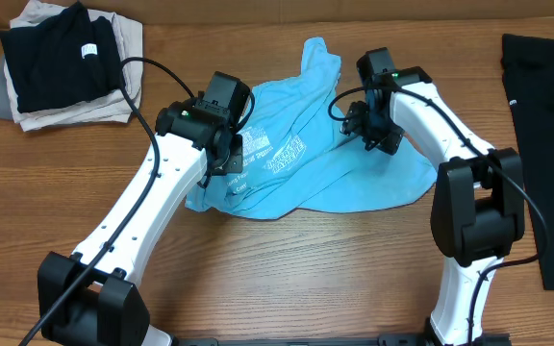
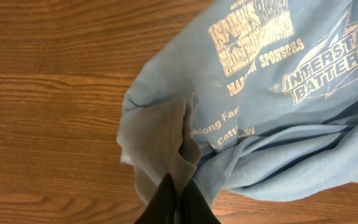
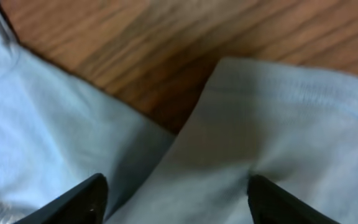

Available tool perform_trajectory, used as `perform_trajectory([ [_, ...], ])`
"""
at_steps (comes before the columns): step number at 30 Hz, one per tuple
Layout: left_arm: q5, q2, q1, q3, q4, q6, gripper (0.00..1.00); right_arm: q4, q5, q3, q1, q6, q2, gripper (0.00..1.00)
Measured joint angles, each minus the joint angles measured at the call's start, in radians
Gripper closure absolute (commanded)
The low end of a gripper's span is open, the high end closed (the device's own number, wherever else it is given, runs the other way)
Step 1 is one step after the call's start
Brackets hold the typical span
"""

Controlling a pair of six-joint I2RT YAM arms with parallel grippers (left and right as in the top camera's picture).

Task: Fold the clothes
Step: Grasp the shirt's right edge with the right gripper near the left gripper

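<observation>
1. Hidden in the overhead view: the fingertips of both tools, covered by their own black wrist housings.
2. Visible in the left wrist view: only the dark tips of the left tool (image 2: 178, 196), low at the bottom edge, pressed together and pinching a bunched fold of the light sky-blue short-sleeved T-shirt (image 1: 354, 183).
3. Blurred throughout the right wrist view: the right tool (image 3: 176, 186), jaws spread wide, tips cut off by the bottom edge, a stitched edge of pale blue cloth lying between them, nothing clamped. Impossible to tell whether the tips touch the cloth.
4. Cut off by the right edge of the overhead view: a dark garment (image 1: 546, 144) lying flat on the brown wooden surface (image 1: 287, 279).
5. At the far left corner, well apart from the T-shirt: a stack of folded clothes (image 1: 61, 67), black piece with a small white label on top, beige and grey beneath.
6. T-shirt position: mid-surface, between the two arms, crumpled and unevenly spread, one strip reaching toward the far edge. Sleeves and neck hard to tell apart.
7. Print facing up near the left tool: cream-white lettering, "INTERSTATE BATTERIES" and "SPONSORS" readable from the left wrist, smaller lines creased and partly unreadable, last letters cut off by the frame.
</observation>
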Motion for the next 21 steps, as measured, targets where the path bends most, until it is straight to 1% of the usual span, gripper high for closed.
perform_trajectory([
  [4, 0.0, 0.0, 0.0, 0.0, 0.008, 0.0, 0.96, 0.038, 0.008, 0.0, 0.001, 0.004, 0.0, 0.29],
  [6, 0.0, 0.0, 0.0, 0.0, 0.009, 0.0, 0.96, 0.05, 0.009, 0.0, 0.001, 0.003, 0.0, 0.33],
  [8, 0.0, 0.0, 0.0, 0.0, 0.009, 0.0, 0.96, 0.057, 0.011, 0.0, 0.001, 0.006, 0.001, 0.35],
  [21, 0.0, 0.0, 0.0, 0.0, 0.028, 0.0, 0.96, 0.053, 0.022, 0.0, 0.001, 0.0, 0.01, 0.36],
])
